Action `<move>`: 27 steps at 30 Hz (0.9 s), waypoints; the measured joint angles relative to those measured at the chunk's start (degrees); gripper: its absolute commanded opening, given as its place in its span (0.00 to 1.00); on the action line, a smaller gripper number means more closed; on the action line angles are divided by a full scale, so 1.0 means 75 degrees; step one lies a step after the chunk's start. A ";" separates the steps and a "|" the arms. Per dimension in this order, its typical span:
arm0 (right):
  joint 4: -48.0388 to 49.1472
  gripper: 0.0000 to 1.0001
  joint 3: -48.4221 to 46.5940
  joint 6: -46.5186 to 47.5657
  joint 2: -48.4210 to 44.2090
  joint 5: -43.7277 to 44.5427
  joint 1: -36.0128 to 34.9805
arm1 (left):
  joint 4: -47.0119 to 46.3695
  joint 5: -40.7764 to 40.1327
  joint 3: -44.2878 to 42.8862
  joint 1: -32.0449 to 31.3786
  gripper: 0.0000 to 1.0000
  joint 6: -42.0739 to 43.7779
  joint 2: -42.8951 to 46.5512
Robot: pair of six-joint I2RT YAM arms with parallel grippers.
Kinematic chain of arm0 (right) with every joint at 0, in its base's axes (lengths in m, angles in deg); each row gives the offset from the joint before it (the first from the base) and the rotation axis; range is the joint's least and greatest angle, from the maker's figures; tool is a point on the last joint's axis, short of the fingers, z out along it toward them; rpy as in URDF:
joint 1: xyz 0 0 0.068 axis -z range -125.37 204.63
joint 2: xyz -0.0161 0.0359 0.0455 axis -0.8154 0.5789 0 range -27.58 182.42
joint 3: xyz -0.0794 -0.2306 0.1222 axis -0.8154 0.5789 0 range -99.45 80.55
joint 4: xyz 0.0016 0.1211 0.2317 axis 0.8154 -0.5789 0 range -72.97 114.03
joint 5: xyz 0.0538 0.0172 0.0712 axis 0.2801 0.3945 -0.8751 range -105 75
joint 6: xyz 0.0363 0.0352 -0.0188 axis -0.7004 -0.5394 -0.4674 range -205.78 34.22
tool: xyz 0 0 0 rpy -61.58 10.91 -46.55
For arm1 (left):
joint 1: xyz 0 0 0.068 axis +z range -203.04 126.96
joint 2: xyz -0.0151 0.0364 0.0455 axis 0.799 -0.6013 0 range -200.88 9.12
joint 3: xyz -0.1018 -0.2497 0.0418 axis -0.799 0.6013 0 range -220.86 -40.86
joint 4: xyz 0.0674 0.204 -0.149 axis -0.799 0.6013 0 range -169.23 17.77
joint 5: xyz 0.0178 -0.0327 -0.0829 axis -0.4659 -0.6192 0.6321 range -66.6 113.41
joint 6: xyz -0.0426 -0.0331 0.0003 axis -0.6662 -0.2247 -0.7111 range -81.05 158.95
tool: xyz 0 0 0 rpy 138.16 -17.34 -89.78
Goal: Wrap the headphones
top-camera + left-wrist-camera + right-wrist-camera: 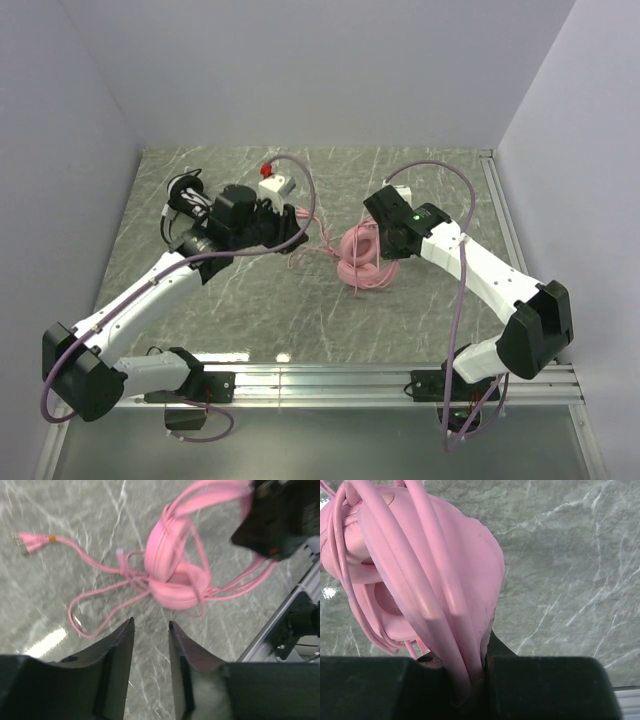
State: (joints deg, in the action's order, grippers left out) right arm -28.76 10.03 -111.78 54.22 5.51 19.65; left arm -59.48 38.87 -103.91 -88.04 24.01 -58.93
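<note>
Near the middle of the counter (pixel 300 310) sit the pink headphones (pixel 360 255). Our right fingers (pixel 496 652) are shut tight on them, with the band and a few turns of pink cable (pixel 62 540) pinched between them. Some of the cable looks wound on, as far as we can tell, but a long bit lies loose on the counter. In the left wrist view it runs in a big loop from the ear cups out to the plug (pixel 22 542) at the upper left of the frame.

Our left fingers (pixel 125 640) stand apart with nothing between them, just below the headphones in that view. We think the step now is to pick up the loose cable and wind it round the headphones.

To do it well, we hold firm with the right fingers so the headphones do not turn or slip. We bring the left fingers down over one strand of the loop, close to the ear cups and not out at the plug, so each turn is short and neat. We close only when the strand is truly between the fingers. We pull gently, because a hard tug could drag off the turns.

The black-and-white headphones (pixel 185 195) wait at the upper left of the top view, partly hidden by the left arm, well apart from this work.
</note>
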 measured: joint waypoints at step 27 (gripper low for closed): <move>-0.0111 0.00 -0.0070 0.0251 -0.0216 -0.0227 -0.0003 | -0.4479 -0.0023 0.2812 -0.0160 0.77 0.2005 -0.1099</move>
State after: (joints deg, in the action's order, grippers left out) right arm -29.59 9.51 -109.90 52.60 3.80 19.62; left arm -93.07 38.69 -82.82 -89.25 39.05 -67.17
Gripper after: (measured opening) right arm 0.141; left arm 0.775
